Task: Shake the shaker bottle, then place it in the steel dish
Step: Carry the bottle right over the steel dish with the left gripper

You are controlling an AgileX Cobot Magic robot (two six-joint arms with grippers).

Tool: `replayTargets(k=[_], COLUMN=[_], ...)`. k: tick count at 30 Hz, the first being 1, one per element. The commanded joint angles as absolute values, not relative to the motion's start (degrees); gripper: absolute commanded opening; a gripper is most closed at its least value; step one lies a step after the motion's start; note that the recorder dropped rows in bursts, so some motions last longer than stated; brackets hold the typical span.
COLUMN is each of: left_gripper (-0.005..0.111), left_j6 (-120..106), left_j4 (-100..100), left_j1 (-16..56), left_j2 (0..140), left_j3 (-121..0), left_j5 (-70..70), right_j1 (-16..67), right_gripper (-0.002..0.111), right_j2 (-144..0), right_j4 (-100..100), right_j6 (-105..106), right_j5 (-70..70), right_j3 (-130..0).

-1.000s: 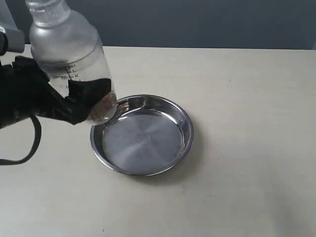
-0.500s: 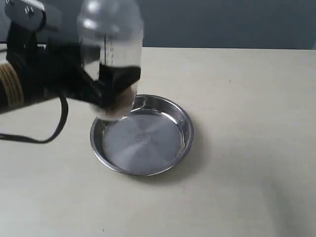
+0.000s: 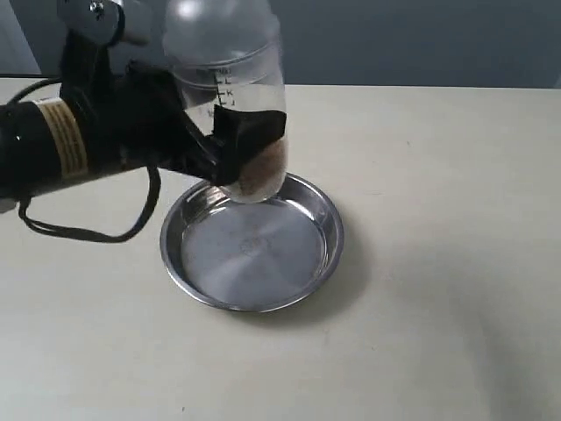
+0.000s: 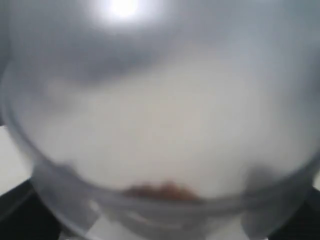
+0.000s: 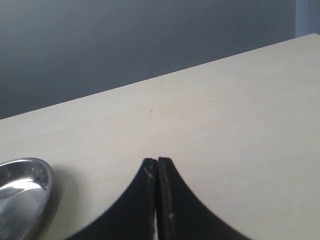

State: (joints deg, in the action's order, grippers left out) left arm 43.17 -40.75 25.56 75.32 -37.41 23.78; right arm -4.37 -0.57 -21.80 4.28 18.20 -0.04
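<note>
The clear shaker bottle (image 3: 235,83) hangs in the air, nearly upright, over the far left rim of the steel dish (image 3: 302,263). Brown pellets (image 3: 263,168) lie at its base. My left gripper (image 3: 241,145) is shut on the bottle's lower body, its black fingers (image 3: 254,127) wrapped round it. In the left wrist view the blurred bottle (image 4: 160,100) fills the picture, with the pellets (image 4: 162,191) low in it. My right gripper (image 5: 157,162) is shut on nothing above the bare table, with the dish (image 5: 22,192) off to one side. It does not show in the exterior view.
The black left arm (image 3: 61,145) with its cable (image 3: 96,235) reaches in from the left above the table. The beige tabletop (image 3: 438,263) stretches right and in front of the dish. A dark wall (image 3: 394,39) stands behind the table's far edge.
The left arm has carried the bottle rightward, from left of the dish to above its far left rim. The bottle has gone from leaning left to nearly upright.
</note>
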Motion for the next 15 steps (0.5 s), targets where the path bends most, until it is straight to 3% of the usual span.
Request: replayTargets(k=[1,4,8,10,12,14,15], left_gripper=[0.000,0.000,0.000,0.000,0.000,0.000,0.000], left_j6=[43.61,42.78,42.90,42.90,33.33,21.65,23.61], left_j4=[-39.16,-43.15,-39.52,-40.09,-33.63,-14.78,-24.66], left_j1=[25.88,26.45,26.45,26.55,26.44,26.01,28.87], left_j2=[84.18,75.21,86.32,82.23,78.20,81.24,81.53], left_j3=[-35.84,-40.79,-35.15,-36.43,-37.49,-37.01,-37.01], left_j5=[24.39,23.18,28.55,31.61,26.79,21.88,21.79], right_j1=[-4.55,-4.55,-4.55,-4.55,-4.55,-4.55,-4.55], right_gripper=[-0.001,-0.001,-0.001,-0.001,-0.001,-0.001,-0.001], right_j2=[-0.28,-0.28,-0.28,-0.28,-0.28,-0.28,-0.28], right_j4=[-21.73,-21.73,-21.73,-21.73,-21.73,-21.73,-21.73], right_j6=[4.44,4.44,4.44,4.44,4.44,4.44,4.44], right_j5=[17.59,17.59,17.59,17.59,17.59,17.59,17.59], right_j3=[0.00,0.00,0.00,0.00,0.00,0.00,0.00])
